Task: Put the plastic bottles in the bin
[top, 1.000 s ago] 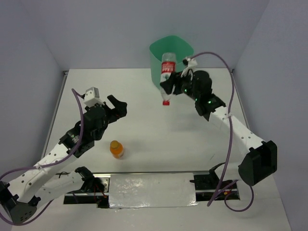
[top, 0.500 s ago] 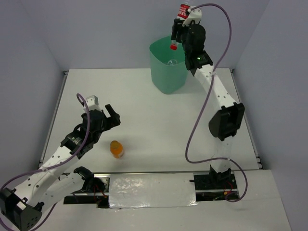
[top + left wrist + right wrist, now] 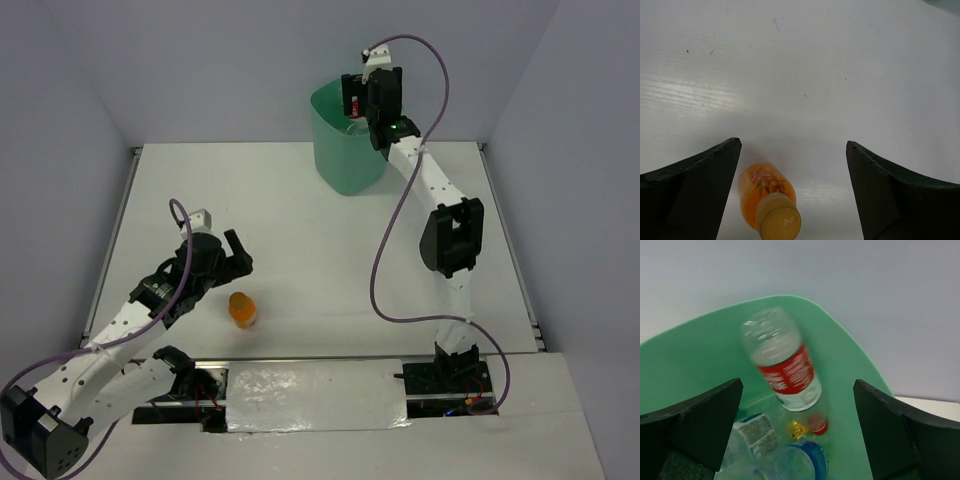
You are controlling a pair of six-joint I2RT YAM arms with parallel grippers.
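The top external camera looked down from above and behind the arm bases, far enough back to take in the whole table (image 3: 330, 230) and the bin (image 3: 345, 165) at its far edge; the left wrist camera sat low and close over the tabletop, facing forward and down between the dark fingers (image 3: 695, 185) of the left gripper (image 3: 792, 145) — the orange bottle (image 3: 767, 205) at its lower edge also showed in the top view; the right wrist camera peered down into the bin's mouth from just above — the same bin the top view saw from outside.

White table (image 3: 330, 240); plain pale-lavender walls (image 3: 200, 70) around.
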